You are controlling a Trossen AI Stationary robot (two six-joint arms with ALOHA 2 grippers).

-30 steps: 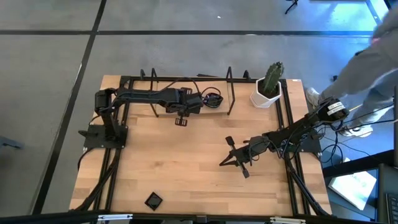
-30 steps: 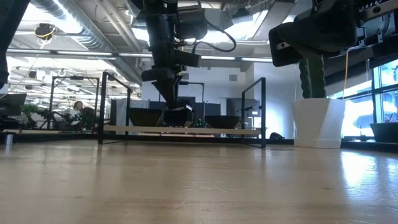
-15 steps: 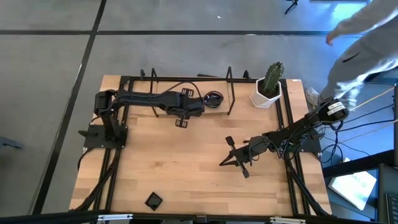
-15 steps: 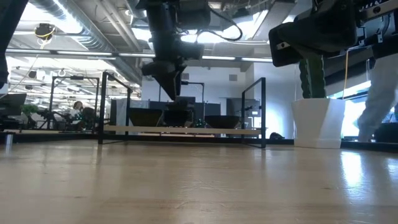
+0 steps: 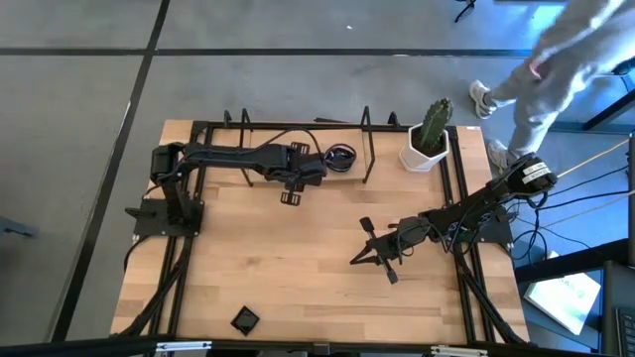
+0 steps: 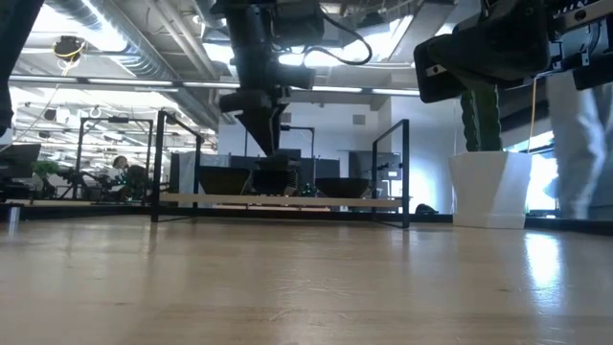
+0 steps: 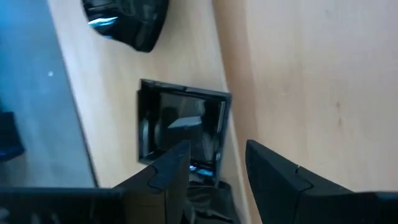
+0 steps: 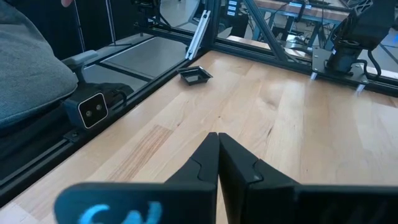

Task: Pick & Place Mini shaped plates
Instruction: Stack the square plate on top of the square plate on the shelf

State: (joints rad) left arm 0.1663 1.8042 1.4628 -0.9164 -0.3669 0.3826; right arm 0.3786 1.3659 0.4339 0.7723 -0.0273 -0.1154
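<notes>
A square raised-rim black plate [image 7: 180, 121] lies flat on the pale wooden strip along the table's far edge. A rounded black plate [image 7: 127, 22] [image 5: 340, 156] lies beside it. My left gripper [image 7: 217, 149] [image 5: 322, 167] [image 6: 271, 144] hangs open just above the square plate, pointing steeply down and touching nothing. Another small square plate [image 5: 245, 318] [image 8: 195, 74] sits flat near the table's near edge. My right gripper [image 5: 357, 258] [image 8: 217, 140] is shut and empty, held almost level above the middle right of the table.
A white pot with a cactus [image 5: 427, 139] [image 6: 488, 187] stands at the far right corner. Black frame rails [image 5: 298, 126] and thin upright posts [image 5: 367, 134] run along the far edge. A person [image 5: 556, 59] walks past beyond the right corner.
My left gripper has let go of the square plate and risen a little off it. The plate stays flat on the far strip. The person beyond the right corner has walked on.
</notes>
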